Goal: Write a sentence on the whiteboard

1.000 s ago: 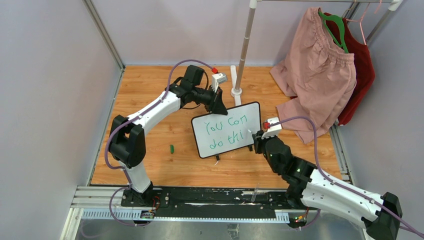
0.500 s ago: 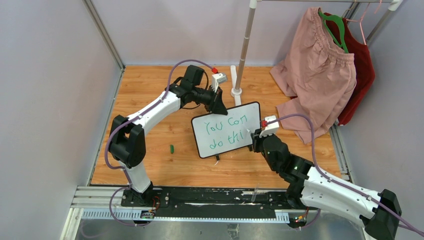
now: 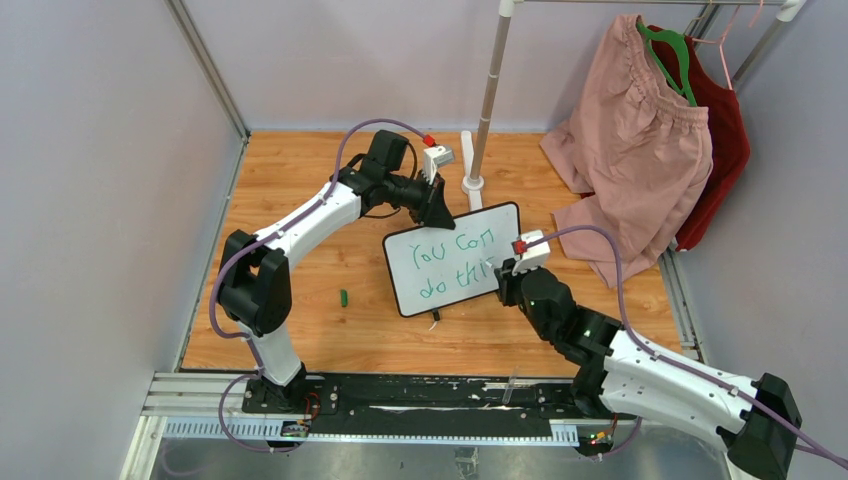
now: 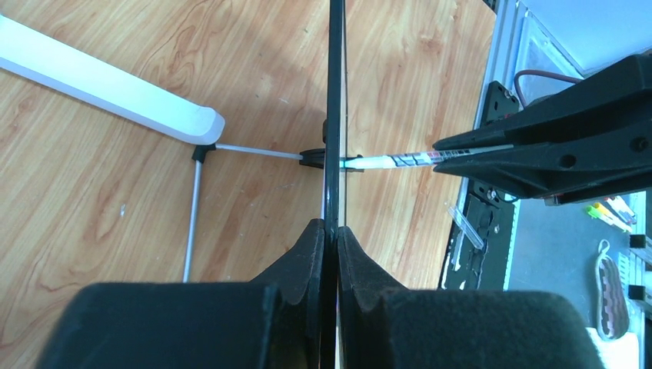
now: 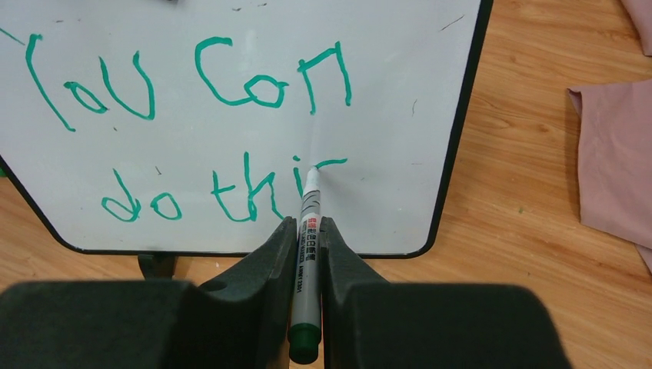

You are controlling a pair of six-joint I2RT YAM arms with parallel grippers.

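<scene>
Pressing its tip against the whiteboard [image 5: 400,154], the green marker [image 5: 306,261] sits clamped between the closed fingers of the right gripper [image 5: 306,223]. Its long axis runs straight forward out of the jaws. The board lies directly ahead of that gripper, propped on the wooden table [image 3: 300,200] between the 2 arms.

The left gripper [image 4: 332,231] is shut on the board's upper edge, steadying it. Seen edge-on from the left wrist, the marker meets the writing face almost square.

The sentence [image 5: 247,188] reads "You can" over "do thi", in 2 lines of wobbly green strokes. A short hook at the tip looks like the start of the last letter. I judge that the next stroke must curl down and rightward, within the narrow bare strip before the black frame.

The board is glossy white with rounded corners. The marker is a slim pale barrel with a dark green end.
</scene>
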